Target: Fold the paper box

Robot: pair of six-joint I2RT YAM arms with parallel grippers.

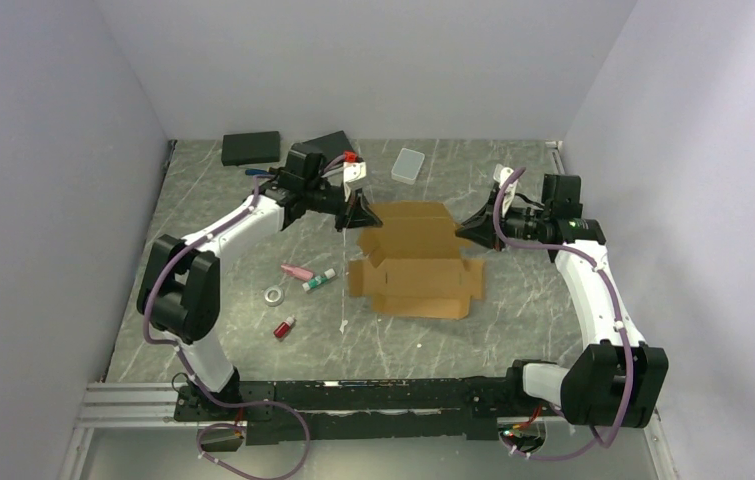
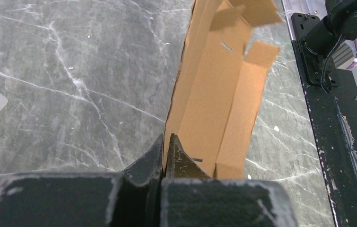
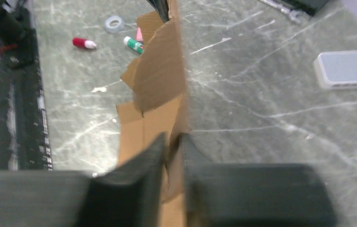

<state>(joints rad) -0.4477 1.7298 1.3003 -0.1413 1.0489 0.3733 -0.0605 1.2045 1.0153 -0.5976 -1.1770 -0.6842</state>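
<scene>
Far left, top view: a flat black box (image 1: 251, 148) lies at the back of the tabletop (image 1: 533, 320).

Left of centre, four small items lie loose and apart from each other: a pink item (image 1: 296, 271), a green-capped stick (image 1: 319, 281), a tape roll (image 1: 274, 295) and a red bottle (image 1: 284, 327).

The left fingers (image 2: 182, 163) are pressed together on the left end of the paper box (image 1: 418, 265), pinching the edge of its far panel. In the left wrist view this panel stands up from the tabletop.

The paper box sits at mid-tabletop between the two arms. It is unfolded, brown, with flaps spread. Its near section lies flat on the surface.

A translucent white case (image 1: 407, 165) rests behind the box, apart from it.

The right fingers (image 3: 143, 161) are slightly open around the opposite end of the same far panel, with cardboard visible between them in the right wrist view.
</scene>
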